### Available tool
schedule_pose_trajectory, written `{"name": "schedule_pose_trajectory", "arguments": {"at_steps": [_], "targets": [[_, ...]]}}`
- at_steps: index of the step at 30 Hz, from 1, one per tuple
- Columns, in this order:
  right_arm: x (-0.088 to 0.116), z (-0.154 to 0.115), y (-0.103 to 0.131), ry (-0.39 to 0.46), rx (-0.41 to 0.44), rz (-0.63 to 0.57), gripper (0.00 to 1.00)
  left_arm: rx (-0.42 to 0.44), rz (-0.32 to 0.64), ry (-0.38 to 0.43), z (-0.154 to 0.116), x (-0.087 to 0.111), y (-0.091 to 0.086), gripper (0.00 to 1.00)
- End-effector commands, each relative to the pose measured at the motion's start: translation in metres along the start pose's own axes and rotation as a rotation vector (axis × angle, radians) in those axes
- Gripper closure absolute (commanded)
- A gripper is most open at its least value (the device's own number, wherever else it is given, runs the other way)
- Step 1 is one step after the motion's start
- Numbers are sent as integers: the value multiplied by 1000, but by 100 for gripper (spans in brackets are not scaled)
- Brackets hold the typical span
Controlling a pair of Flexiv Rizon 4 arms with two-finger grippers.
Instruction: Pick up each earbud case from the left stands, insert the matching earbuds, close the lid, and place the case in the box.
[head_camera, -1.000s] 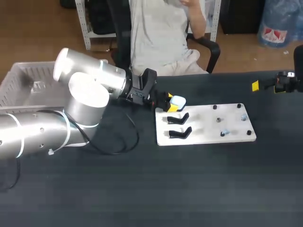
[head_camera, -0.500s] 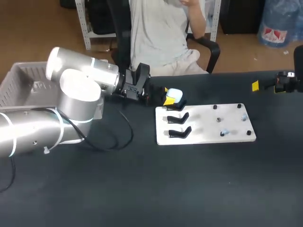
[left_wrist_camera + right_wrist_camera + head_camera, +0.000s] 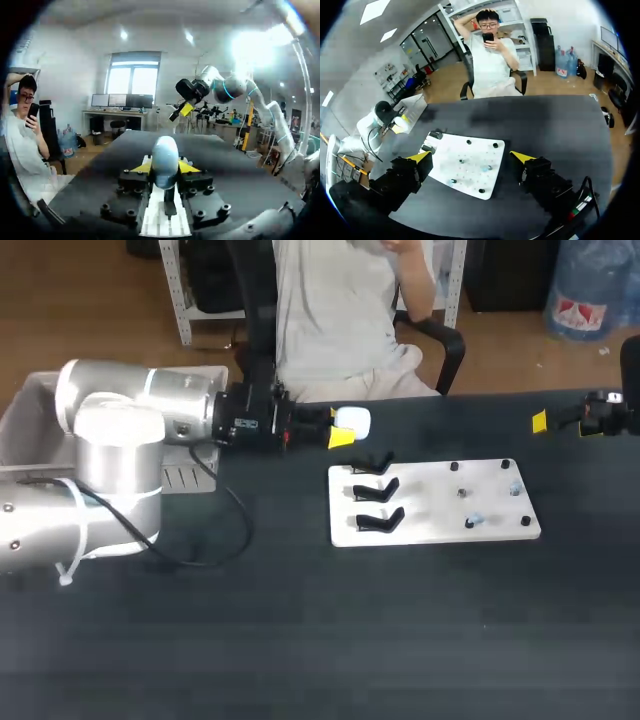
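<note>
A pale blue-white rounded earbud case [image 3: 352, 421] is held in the upper middle of the head view, clamped between the yellow-tipped fingers of the left gripper [image 3: 344, 431]. In the left wrist view the case is seen standing upright between the two tips, touched from both sides.

Just below and to the right of it, a white rectangular board [image 3: 430, 530] is laid flat. Three black forked stands [image 3: 378, 490] are set in a column along the board's left side, the nearest one close under the held case but apart from it. Small pale earbuds [image 3: 475, 521] are seen among black pegs [image 3: 505, 464] on the board's right half, too small to be described further.

A grey plastic basket [image 3: 18, 418] is placed at the upper left, partly hidden by the left arm. The right gripper [image 3: 471, 157] is held at the far right edge, its fingers spread wide apart with nothing between them.

Everything is borne on a black table [image 3: 320, 640].
</note>
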State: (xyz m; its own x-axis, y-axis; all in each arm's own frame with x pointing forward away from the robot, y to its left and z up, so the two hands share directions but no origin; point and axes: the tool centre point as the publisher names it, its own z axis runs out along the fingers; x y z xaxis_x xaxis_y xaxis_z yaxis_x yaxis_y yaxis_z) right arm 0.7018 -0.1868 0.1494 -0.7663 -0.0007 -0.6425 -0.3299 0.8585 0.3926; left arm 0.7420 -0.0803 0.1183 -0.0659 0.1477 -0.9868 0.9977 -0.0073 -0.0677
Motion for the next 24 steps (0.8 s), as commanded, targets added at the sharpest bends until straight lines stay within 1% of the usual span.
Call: {"name": "schedule_pose_trajectory", "arguments": {"at_steps": [1,4,9,24], "targets": [[0,0,0,1,2,0,0,-131,18,-89,-10,-5,-34,100],[0,0,0,1,2,0,0,-141,36,-121,-12,-8,-42,100],[0,0,0,1,2,0,0,-136,115,-132,-12,-9,-57,100],[0,0,0,1,2,0,0,-136,115,-132,-12,-9,-57,100]]}}
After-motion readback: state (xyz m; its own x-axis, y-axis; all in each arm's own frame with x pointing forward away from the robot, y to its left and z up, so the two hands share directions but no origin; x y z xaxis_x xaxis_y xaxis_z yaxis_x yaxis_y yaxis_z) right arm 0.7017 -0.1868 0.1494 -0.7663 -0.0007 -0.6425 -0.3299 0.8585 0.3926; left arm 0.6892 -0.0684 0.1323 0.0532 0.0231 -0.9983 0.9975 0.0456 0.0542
